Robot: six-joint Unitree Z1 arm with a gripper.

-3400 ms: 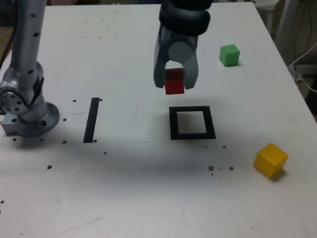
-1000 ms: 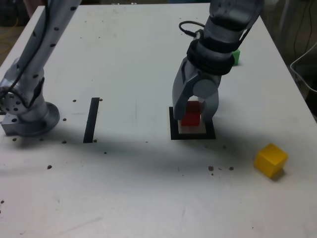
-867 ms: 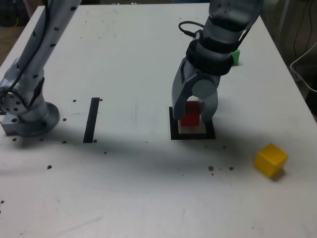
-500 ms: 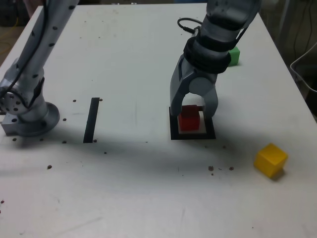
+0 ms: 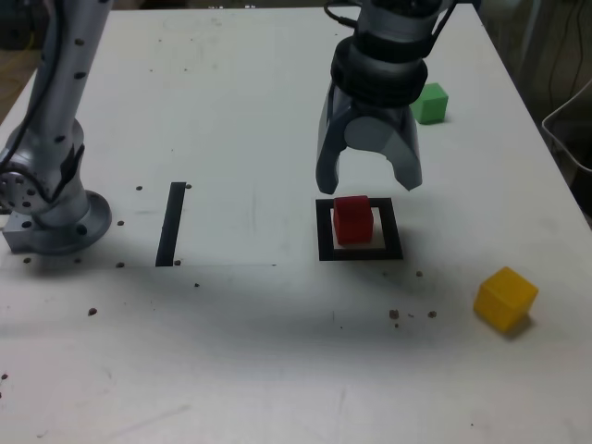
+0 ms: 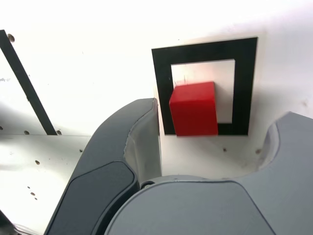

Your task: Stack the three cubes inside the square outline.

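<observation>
Hovering hand [image 5: 369, 178]: jaws spread wide, nothing between them, hanging above the square outline and apart from the cube below.
Red cube [image 5: 352, 220]: sits on the surface inside the square outline [image 5: 360, 252], on the white centre; in the wrist view [image 6: 193, 108] it lies off-centre, its lower part over one side of the black frame [image 6: 243, 88], one edge close along a neighbouring side.
Green cube [image 5: 429, 103]: on the surface toward the far edge, at the exterior view's right of the arm, well apart from the outline, partly behind the wrist.
Yellow cube [image 5: 505, 298]: on the surface near the exterior view's lower right, well apart from the outline, turned at an angle to it.
Black strip [image 5: 171, 223]: straight, flat on the surface at the exterior view's left of the outline; also seen in the wrist view [image 6: 27, 88].
Arm base [image 5: 51, 217]: at the exterior view's left edge.
Surface [image 5: 231, 111]: white, dotted with small dark specks.
Stack state: one cube in the outline, two outside.
</observation>
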